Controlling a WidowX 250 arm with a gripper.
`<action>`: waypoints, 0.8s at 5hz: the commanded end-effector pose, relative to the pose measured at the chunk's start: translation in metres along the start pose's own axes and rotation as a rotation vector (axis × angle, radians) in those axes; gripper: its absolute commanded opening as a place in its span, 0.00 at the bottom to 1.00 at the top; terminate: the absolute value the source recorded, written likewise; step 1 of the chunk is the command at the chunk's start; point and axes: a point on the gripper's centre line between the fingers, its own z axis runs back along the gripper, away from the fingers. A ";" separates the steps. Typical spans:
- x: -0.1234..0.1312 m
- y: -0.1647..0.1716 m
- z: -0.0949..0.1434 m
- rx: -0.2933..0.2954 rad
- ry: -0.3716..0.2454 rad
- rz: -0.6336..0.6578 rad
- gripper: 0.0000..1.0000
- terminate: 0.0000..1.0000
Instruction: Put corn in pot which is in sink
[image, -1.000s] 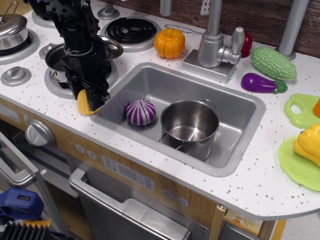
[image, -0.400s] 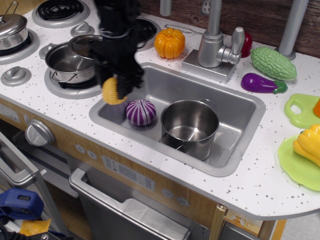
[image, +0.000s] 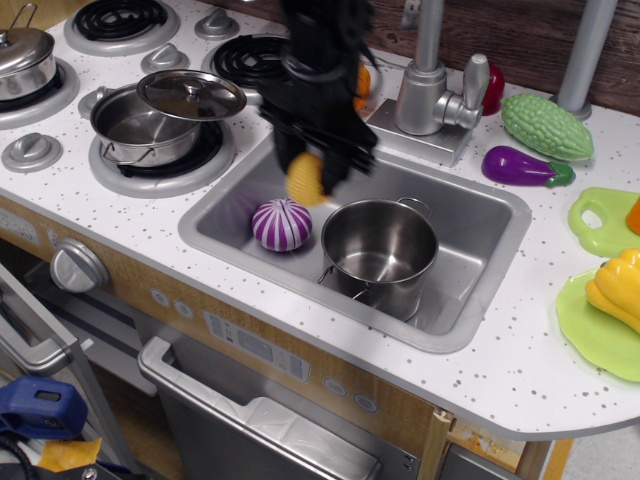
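Carried rightward from the sink's left edge, the stubby yellow toy corn cob (image: 304, 178) now hangs over the grey metal sink basin (image: 470, 215), above the purple-and-white striped ball (image: 281, 224).

The black robot gripper (image: 318, 170) is closed around the corn, which pokes out below and slightly left of its fingers, blurred. It is clear of the basin floor and sits up and left of the shiny lidless steel saucepan (image: 379, 255), which stands in the sink just right of the ball. On the stove at left, a steel pot (image: 140, 128) carries a tilted lid (image: 191, 94).
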 end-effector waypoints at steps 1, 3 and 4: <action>0.018 -0.028 -0.009 -0.048 -0.085 0.031 0.00 0.00; 0.023 -0.046 -0.021 -0.089 -0.102 0.057 1.00 0.00; 0.023 -0.046 -0.021 -0.089 -0.102 0.057 1.00 0.00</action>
